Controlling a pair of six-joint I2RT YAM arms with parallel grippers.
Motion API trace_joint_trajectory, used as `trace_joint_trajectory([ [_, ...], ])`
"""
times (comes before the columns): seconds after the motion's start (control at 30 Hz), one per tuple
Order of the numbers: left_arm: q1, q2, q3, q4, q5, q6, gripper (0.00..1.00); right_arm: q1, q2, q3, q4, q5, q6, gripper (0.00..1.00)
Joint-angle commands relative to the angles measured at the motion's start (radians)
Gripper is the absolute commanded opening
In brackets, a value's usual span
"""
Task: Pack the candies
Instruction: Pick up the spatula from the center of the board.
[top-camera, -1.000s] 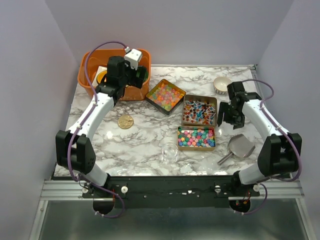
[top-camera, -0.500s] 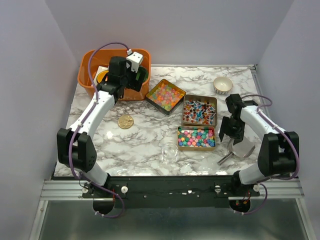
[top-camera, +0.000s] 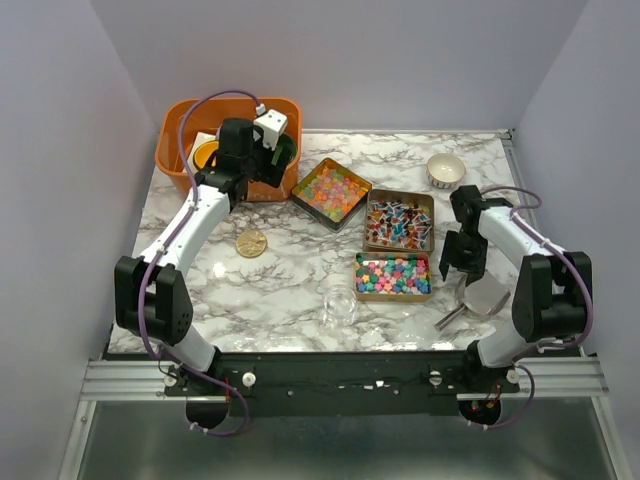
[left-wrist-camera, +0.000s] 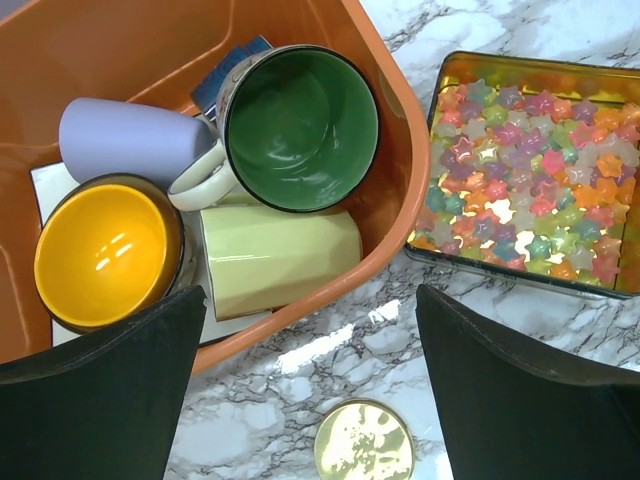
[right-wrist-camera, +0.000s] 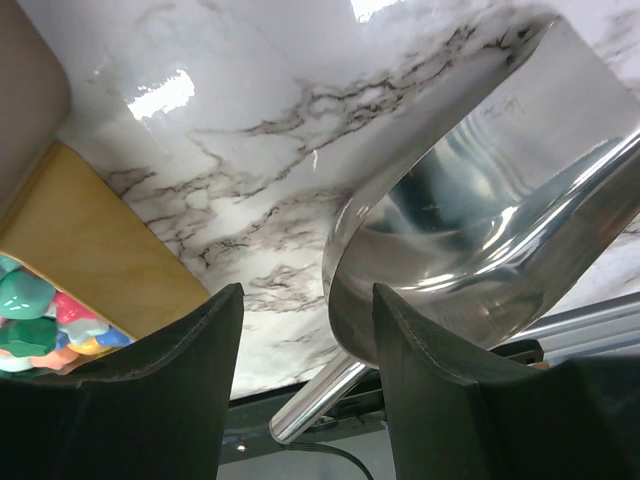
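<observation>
Three open tins hold the candies (top-camera: 399, 222), far too many to count. Around them are one metal scoop, one clear glass, one gold lid, one small white bowl and one orange tub with four cups in it. The right pincer (right-wrist-camera: 305, 300) hangs low over the marble with its jaws apart. The scoop (right-wrist-camera: 470, 230) lies under its right finger with the rim in the gap, and bare marble shows between that rim and the left finger. The scoop's handle points back toward the arm bases. The bright tin (top-camera: 393, 276) sits just left of this pincer, its long axis running sideways away from it. The wrapper tin (top-camera: 372, 236) lies ahead and to the left, touching the bright tin or nearly so. The glass (top-camera: 340, 307) stands well to the left, past the bright tin, and the bowl (top-camera: 445, 169) is well ahead. The left pincer (left-wrist-camera: 310, 320) has its jaws wide apart and empty above the near rim of the tub (left-wrist-camera: 395, 190). The cups (left-wrist-camera: 300, 125) are ahead and to its left. The star tin (left-wrist-camera: 530, 170) is ahead and to its right, set cornerwise to the other two tins, and the lid (left-wrist-camera: 363, 442) lies just behind its fingertips.
</observation>
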Motion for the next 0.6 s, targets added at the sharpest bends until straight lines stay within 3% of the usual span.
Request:
trace_joint_trajectory([
  [0.0, 0.004, -0.030, -0.024, 0.029, 0.012, -0.003, 0.98, -0.006, 0.003, 0.031, 0.033, 0.040, -0.017, 0.62],
  [0.33, 0.004, -0.049, -0.054, 0.043, 0.050, -0.011, 0.98, -0.006, 0.030, -0.002, 0.048, 0.021, -0.022, 0.54],
  [0.57, 0.004, -0.032, -0.029, 0.032, 0.107, 0.006, 0.97, -0.006, 0.084, -0.007, 0.039, 0.037, -0.031, 0.42],
])
